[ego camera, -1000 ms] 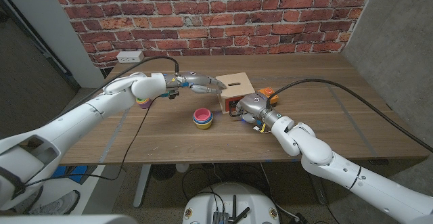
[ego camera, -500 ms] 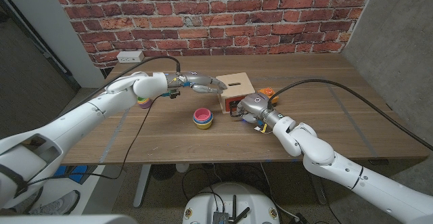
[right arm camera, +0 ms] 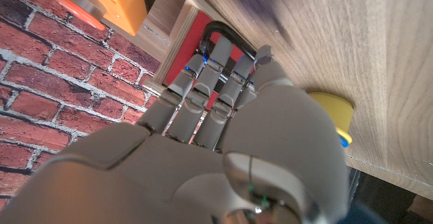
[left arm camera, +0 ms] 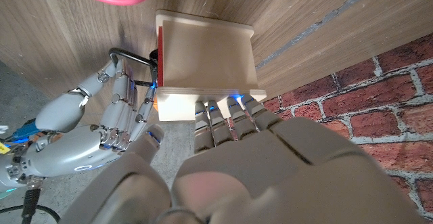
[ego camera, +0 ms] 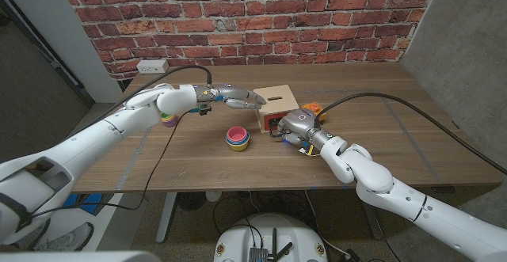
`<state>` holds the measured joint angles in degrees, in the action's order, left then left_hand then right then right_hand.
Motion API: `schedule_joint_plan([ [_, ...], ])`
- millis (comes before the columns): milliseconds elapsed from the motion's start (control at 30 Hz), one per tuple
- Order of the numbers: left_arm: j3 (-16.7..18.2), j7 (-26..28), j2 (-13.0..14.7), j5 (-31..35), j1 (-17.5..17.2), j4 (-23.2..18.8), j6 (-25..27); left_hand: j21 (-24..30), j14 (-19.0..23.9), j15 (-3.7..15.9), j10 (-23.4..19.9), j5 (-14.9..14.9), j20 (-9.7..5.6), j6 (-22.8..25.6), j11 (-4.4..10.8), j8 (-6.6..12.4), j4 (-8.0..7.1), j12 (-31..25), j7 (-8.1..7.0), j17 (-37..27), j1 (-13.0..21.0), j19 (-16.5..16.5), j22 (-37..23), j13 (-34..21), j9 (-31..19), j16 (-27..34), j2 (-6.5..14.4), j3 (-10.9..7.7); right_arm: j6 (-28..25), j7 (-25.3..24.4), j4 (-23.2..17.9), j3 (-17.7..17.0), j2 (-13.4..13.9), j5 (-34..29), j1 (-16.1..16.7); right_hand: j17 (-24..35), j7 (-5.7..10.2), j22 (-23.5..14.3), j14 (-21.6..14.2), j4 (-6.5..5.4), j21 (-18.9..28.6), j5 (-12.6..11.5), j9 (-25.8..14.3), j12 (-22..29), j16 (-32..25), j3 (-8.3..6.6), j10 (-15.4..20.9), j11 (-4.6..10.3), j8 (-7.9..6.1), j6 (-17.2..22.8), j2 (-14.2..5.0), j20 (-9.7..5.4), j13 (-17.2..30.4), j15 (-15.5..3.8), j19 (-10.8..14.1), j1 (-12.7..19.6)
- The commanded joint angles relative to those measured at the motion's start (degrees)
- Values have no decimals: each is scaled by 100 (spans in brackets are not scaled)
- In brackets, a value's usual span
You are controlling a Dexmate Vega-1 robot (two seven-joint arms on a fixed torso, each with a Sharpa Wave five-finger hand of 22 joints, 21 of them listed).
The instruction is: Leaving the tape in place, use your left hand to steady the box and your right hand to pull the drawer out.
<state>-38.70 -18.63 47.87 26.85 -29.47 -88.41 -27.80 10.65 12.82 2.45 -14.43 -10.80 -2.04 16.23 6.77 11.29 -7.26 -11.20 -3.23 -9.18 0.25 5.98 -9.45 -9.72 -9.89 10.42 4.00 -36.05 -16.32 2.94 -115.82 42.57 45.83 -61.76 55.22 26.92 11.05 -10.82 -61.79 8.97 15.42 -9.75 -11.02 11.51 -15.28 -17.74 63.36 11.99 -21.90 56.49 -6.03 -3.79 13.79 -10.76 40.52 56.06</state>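
A light wooden box (ego camera: 279, 101) with a slot in its top stands mid-table, its red drawer front (ego camera: 269, 123) facing me. My left hand (ego camera: 235, 97) reaches in from the left with fingers straight, and its fingertips (left arm camera: 230, 109) touch the box's (left arm camera: 206, 55) edge. My right hand (ego camera: 295, 124) is at the drawer front (right arm camera: 194, 42), fingers curled around the black handle (right arm camera: 220, 29). That handle (left arm camera: 132, 55) and the right hand (left arm camera: 101, 126) also appear in the left wrist view. An orange tape roll (ego camera: 314, 108) lies just right of the box.
Stacked coloured cups (ego camera: 238, 138) sit left of the drawer front. Another coloured cup (ego camera: 168, 120) lies under my left forearm. Yellow and blue wiring is attached to my right wrist. A white power socket (ego camera: 152, 66) sits at the back left.
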Motion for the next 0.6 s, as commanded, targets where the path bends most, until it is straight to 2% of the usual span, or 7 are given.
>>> schedule_joint_plan([
  [33, -4, -19, 16, -7, -21, -13, 20, 40, 77, 536, -78, -27, -995, 67, -15, -4, -7, -31, -20, -25, 76, 68, -15, -9, 3, 15, 418, -47, -15, 23, -94, -6, 17, -49, 49, 23, 48, -22, -86, 20, 9, -25, -57, 38, 5, -62, 89, 5, -145, 226, -47, -740, 14, -288, 43, 38],
  [600, 59, 96, 82, 7, -121, -93, 34, 28, 77, 523, -72, -26, -998, 65, -7, -36, 3, -1, -13, -26, 77, 74, -15, -10, 2, -13, 417, -66, -74, 102, -250, -18, 27, -230, 163, 56, 36, -25, -114, 24, 9, -25, -66, 26, 47, -111, 142, 4, -187, 257, -38, -746, 9, -287, 45, 52],
])
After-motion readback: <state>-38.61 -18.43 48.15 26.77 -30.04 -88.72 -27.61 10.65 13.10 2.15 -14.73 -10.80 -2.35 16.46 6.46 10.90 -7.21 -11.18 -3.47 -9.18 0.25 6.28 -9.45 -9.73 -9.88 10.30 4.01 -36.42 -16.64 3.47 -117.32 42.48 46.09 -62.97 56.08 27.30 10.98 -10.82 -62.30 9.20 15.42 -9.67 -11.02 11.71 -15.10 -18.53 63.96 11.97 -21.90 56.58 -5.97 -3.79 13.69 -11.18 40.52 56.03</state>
